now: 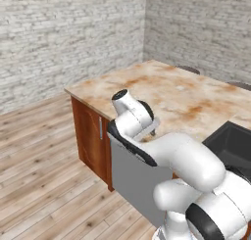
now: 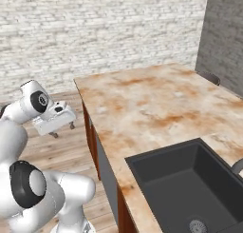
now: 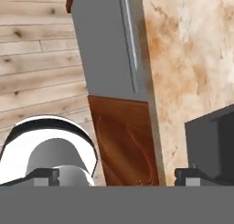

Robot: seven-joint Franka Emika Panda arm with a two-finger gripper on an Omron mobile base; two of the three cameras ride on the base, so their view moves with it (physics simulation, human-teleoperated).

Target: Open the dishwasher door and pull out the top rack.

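The dishwasher door [image 1: 131,178] is a flat grey panel set in the front of the island, shut, between reddish-brown cabinet doors. From above, the hand view has the dishwasher door [image 3: 103,45] with its long bar handle [image 3: 130,40] running along the counter's edge. My gripper [image 2: 64,131] hangs open in front of the island, above the door's top edge and apart from it, with nothing between its fingers. Its gripper [image 3: 119,177] tips stand wide apart in the hand view. The top rack is hidden behind the shut door.
A marbled brown countertop [image 1: 171,92] covers the island, with a black sink [image 2: 190,184] at its near right. A wooden cabinet door [image 1: 90,133] with a short handle sits left of the dishwasher. Wood floor [image 1: 44,185] spreads to the left; brick walls stand behind.
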